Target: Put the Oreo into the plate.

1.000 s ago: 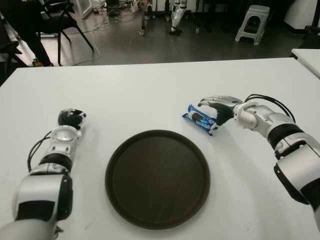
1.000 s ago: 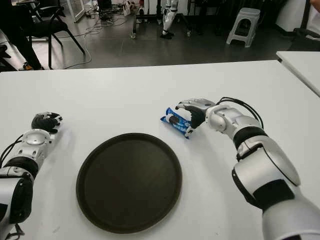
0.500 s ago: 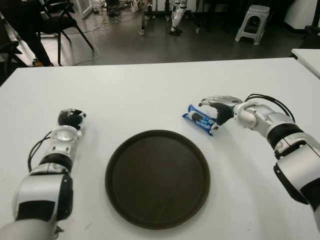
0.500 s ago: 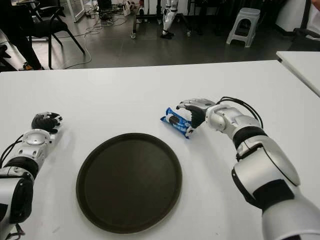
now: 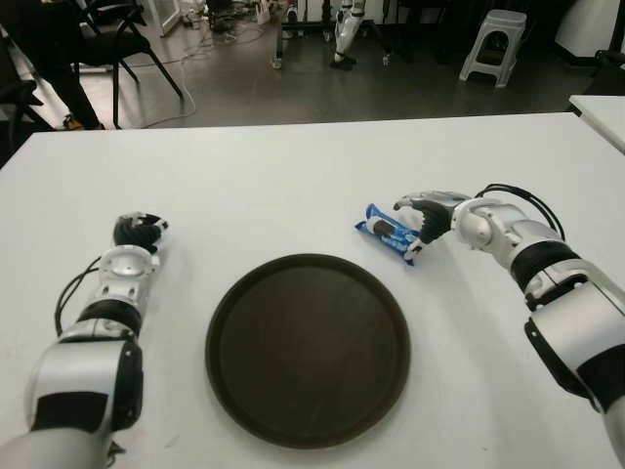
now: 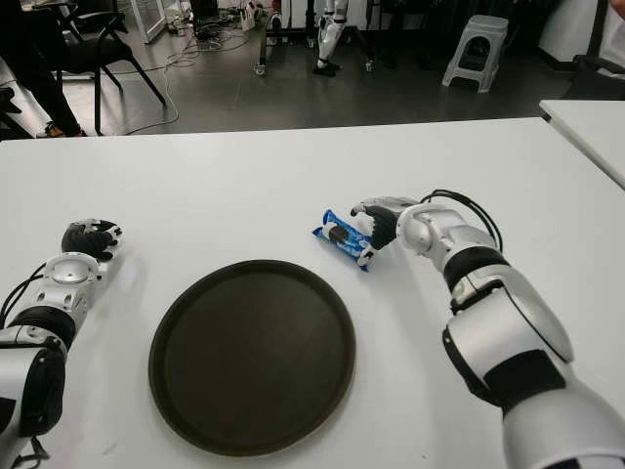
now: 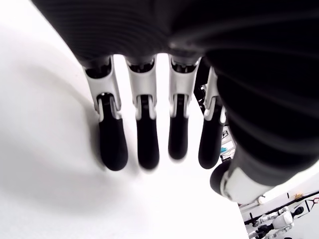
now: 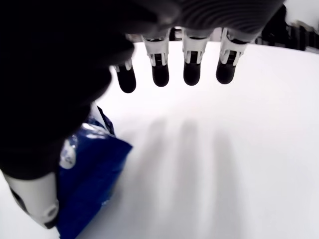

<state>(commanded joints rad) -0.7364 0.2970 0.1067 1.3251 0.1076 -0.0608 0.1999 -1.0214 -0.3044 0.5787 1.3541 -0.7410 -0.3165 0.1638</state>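
This looks like a robotics lab or workshop. A large plain white table (image 5: 293, 176) fills the foreground, with the corner of a second white table (image 5: 601, 112) off to the right. Beyond it is a bare grey polished floor (image 5: 293, 88) with loose cables (image 5: 200, 39) trailing across it, a black metal-framed chair (image 5: 117, 39), a light grey plastic step stool (image 5: 493, 44), and the white-and-black legs of another robot (image 5: 347, 34) standing at the back.

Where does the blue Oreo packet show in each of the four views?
Left eye view: Oreo packet right of centre, beyond the plate.
Right eye view: near centre, at the right hand.
Left wrist view: not in it.
Right wrist view: lower corner, by the thumb.
Shared landmark: the plate in both eye views.
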